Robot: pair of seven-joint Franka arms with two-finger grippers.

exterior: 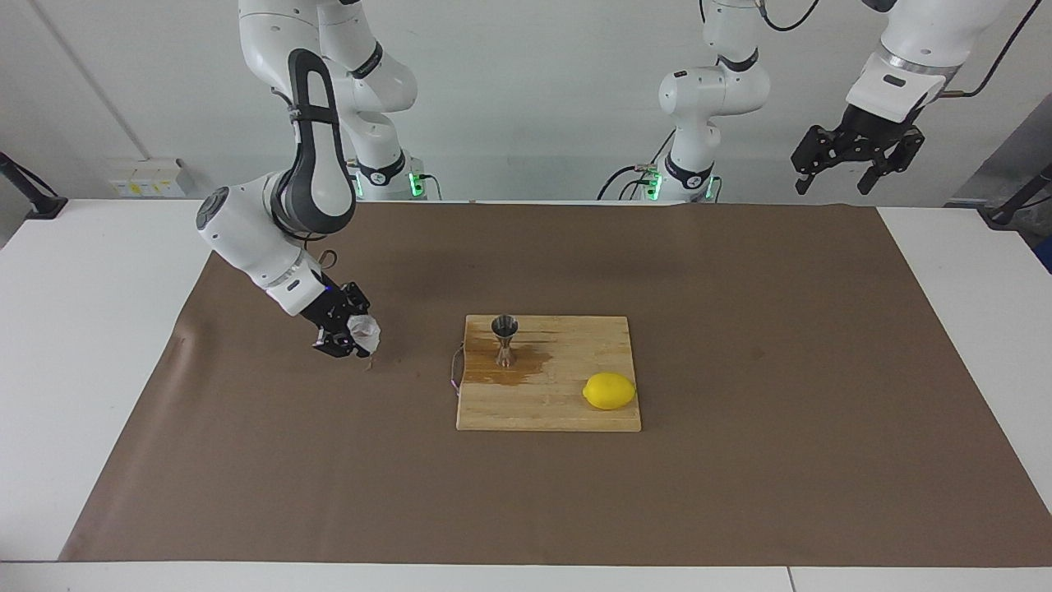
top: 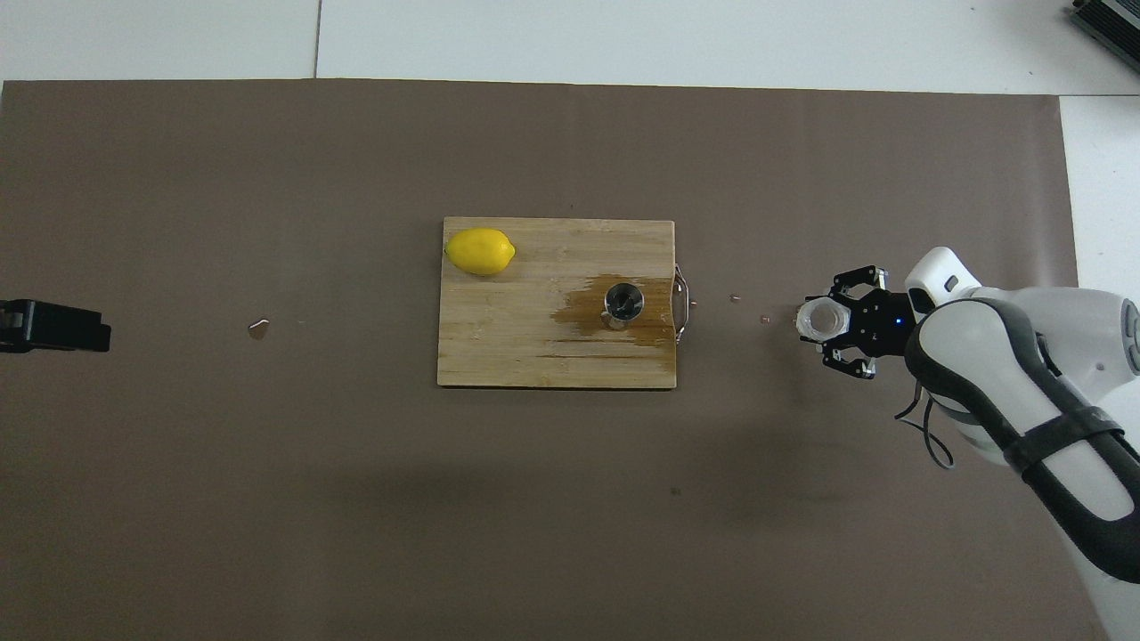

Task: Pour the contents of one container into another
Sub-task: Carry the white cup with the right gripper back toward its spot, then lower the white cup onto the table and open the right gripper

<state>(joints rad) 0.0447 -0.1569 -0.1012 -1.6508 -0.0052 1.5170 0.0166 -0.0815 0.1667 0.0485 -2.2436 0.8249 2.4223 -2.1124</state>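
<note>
Items counted: one glass cup [exterior: 363, 330] [top: 818, 319]; one steel jigger [exterior: 505, 339] [top: 622, 304]; one lemon [exterior: 609, 390] [top: 480, 251]; one wooden cutting board [exterior: 559, 411] [top: 517, 347]; one brown mat [exterior: 740, 477] [top: 267, 490]; two arms; two grippers: right gripper [exterior: 349, 337] [top: 837, 325], left gripper [exterior: 855, 160] [top: 53, 326].
</note>
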